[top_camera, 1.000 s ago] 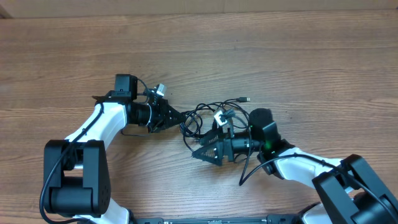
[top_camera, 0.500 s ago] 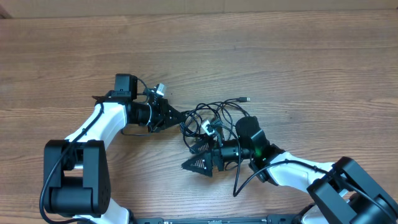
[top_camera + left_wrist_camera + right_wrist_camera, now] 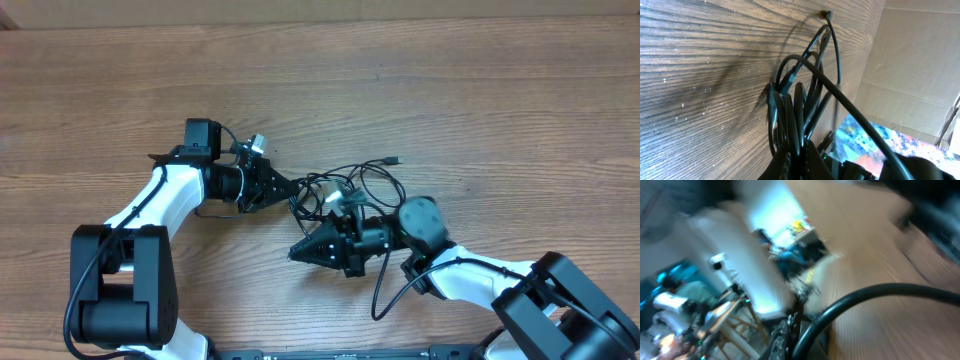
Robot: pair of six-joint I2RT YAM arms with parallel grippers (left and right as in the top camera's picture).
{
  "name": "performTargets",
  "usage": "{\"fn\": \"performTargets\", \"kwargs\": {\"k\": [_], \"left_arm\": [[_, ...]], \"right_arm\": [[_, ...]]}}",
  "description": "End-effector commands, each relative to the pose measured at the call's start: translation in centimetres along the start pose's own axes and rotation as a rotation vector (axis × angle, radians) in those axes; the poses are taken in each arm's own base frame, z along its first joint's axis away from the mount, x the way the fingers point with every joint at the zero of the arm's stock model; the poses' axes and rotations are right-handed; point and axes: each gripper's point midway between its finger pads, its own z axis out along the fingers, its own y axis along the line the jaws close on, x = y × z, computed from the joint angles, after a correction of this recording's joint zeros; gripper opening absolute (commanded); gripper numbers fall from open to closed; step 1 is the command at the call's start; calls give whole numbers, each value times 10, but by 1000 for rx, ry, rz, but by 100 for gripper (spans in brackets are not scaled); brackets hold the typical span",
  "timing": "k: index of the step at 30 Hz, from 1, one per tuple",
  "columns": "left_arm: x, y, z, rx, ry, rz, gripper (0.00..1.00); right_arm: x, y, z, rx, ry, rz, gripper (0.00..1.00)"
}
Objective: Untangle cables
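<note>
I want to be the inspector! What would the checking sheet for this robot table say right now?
Surface: wooden table, brown grain, flat.
Job's things: the cables, thin black cords in one tangled bunch mid-table; one plug end sticks out at the side.
Clutter: nothing seen.
Grippers: left gripper looks clamped on the edge of the bunch; right gripper sits close beside the bunch, shut, and its camera is blurred.
Cables: a thicker arm wire loops beside the right arm, apart from the tangle.
Surroundings: cardboard wall beyond the table.
</note>
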Motion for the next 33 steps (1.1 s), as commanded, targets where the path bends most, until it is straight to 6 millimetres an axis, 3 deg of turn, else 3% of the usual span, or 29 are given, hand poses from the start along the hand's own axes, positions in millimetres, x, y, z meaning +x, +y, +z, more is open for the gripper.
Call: {"fn": "performTargets", "kwargs": {"k": [1, 5, 9, 14, 18, 22, 27, 31, 33], "left_arm": [[1, -13, -4, 17, -6, 28, 4], [2, -12, -4, 15, -2, 21, 4], [2, -12, -4, 15, -2, 22, 4], [2, -12, -4, 15, -2, 22, 4], [2, -12, -4, 15, -2, 28, 4], [2, -12, -4, 15, -2, 29, 4], [3, -12, -4, 14, -1, 44, 4], [2, -12, -4, 15, -1, 45, 4], [2, -12, -4, 15, -2, 44, 4]], "right_arm": [[-20, 39, -3, -126, -35, -36, 4], [-48, 30, -20, -62, -128, -73, 4], [-65, 0, -51, 58, -187, -44, 4], [-73, -46, -93, 230, -244, 68, 6], [-72, -91, -142, 420, -321, 206, 6], [-65, -129, -207, 630, -443, 350, 5], [-66, -139, -292, 805, -584, 368, 4], [-55, -137, -339, 880, -671, 445, 6], [-47, -134, -348, 881, -674, 480, 23]]}}
